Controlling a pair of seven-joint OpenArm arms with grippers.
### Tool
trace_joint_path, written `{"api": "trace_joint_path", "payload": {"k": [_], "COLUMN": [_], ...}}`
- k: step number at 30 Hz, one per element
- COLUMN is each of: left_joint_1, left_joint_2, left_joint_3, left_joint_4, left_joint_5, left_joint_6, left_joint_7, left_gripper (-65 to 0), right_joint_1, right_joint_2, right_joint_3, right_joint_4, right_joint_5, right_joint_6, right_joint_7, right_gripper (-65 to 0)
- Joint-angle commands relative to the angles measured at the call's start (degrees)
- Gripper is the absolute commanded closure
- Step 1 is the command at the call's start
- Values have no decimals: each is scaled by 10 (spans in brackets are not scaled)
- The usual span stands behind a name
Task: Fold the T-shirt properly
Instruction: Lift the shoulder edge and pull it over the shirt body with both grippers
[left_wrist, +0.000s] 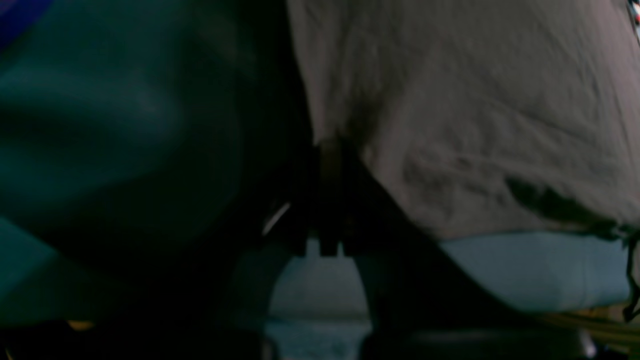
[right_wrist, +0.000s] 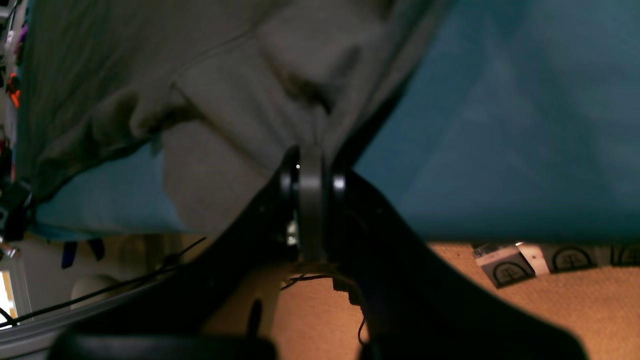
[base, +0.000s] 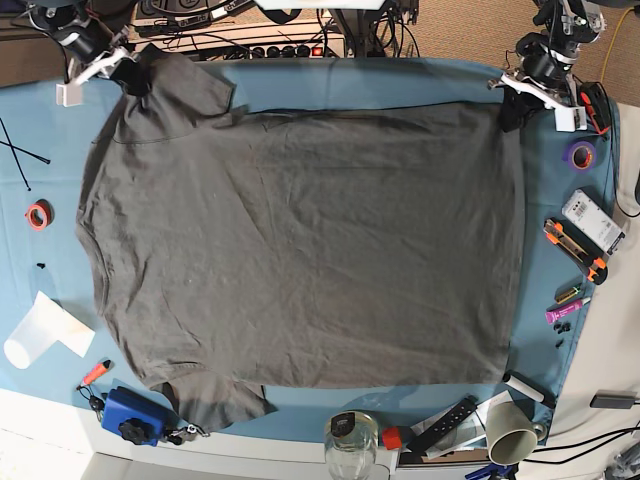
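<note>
Blue-teal tablecloth (base: 370, 82) covers the tabletop. Large dark charcoal-grey cotton T-shirt (base: 300, 250) lies spread flat across its middle. My right claw (right_wrist: 312, 170) pinches the shirt's fabric at one far corner; my left claw (left_wrist: 330, 155) pinches it at the other far corner.

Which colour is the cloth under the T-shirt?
Blue-teal tablecloth, plain; clearest in the base view.

Blue-teal tablecloth (base: 400, 85), T-shirt (base: 300, 250) spread flat, apparently
</note>
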Motion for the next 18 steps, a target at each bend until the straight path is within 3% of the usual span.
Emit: {"api": "trace_joint_path", "payload": {"k": [1,5,18], "left_joint_1": [10,18,87], "left_joint_2": [-2,-2,-2], "left_joint_3": [-2,-26,-47], "left_joint_4": [14,55,96], "left_joint_5": [8,8,8], "left_joint_6": [-2,-2,-2], "left_joint_7": [13,39,40], "left_gripper": [0,0,0], "right_joint_1": [-8,-9,-65], "right_joint_2": [7,10,17], "right_joint_3": [16,47,52], "right_joint_4": [3,3,4], "right_joint_5": [2,36,87], "right_joint_6": [-4,-4,-4], "right_joint_7": [-16,-43,-58], "right_gripper": [0,0,0]}}
